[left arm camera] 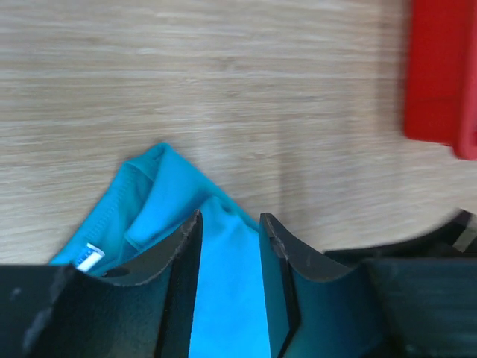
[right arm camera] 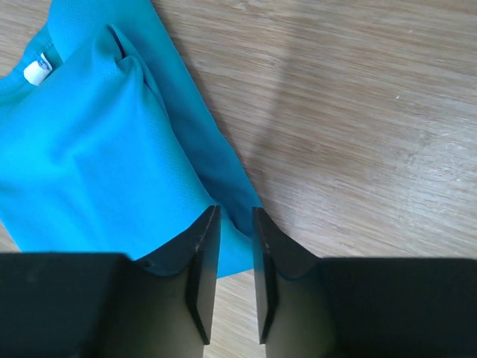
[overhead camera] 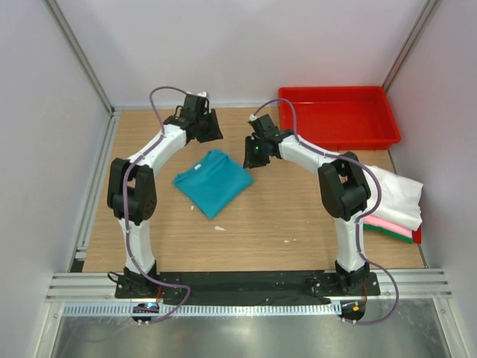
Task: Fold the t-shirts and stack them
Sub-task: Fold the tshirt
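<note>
Teal cloth t-shirt (overhead camera: 212, 183) mid-frame on wooden desk (overhead camera: 298, 216).
We see left jaws half open, right jaws narrowly open (both empty).

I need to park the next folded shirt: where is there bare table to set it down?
Bare wood runs along the near strip between the teal t-shirt and the near edge of the table, and in the middle between that shirt and the right arm. Crowded: the far right with the red tray, and the right edge with the folded stack.
</note>
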`<state>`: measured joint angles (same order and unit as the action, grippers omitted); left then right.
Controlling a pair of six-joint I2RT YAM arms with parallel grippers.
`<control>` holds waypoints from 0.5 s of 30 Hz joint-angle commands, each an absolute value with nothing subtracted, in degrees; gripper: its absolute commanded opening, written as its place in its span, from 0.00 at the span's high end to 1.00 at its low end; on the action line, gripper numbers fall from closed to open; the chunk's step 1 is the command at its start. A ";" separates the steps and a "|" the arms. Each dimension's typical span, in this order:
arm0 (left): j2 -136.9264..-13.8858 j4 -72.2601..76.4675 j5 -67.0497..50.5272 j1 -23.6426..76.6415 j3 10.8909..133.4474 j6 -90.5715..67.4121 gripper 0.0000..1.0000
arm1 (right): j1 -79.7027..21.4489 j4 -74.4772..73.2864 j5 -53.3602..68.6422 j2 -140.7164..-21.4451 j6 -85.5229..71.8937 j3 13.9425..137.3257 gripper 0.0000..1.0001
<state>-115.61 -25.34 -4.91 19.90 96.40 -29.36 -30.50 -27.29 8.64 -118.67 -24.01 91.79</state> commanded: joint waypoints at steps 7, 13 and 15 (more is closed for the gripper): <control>-111.27 -22.06 -13.44 21.18 91.41 -32.25 0.78 | -30.59 -23.12 10.99 -118.83 -25.31 89.39 0.78; -112.85 -20.74 -15.12 23.20 90.26 -32.61 0.84 | -30.59 -23.47 10.20 -118.39 -24.43 87.89 0.86; -113.99 -20.74 -14.51 23.29 90.18 -32.69 0.85 | -30.67 -23.55 10.11 -118.48 -24.43 87.45 0.88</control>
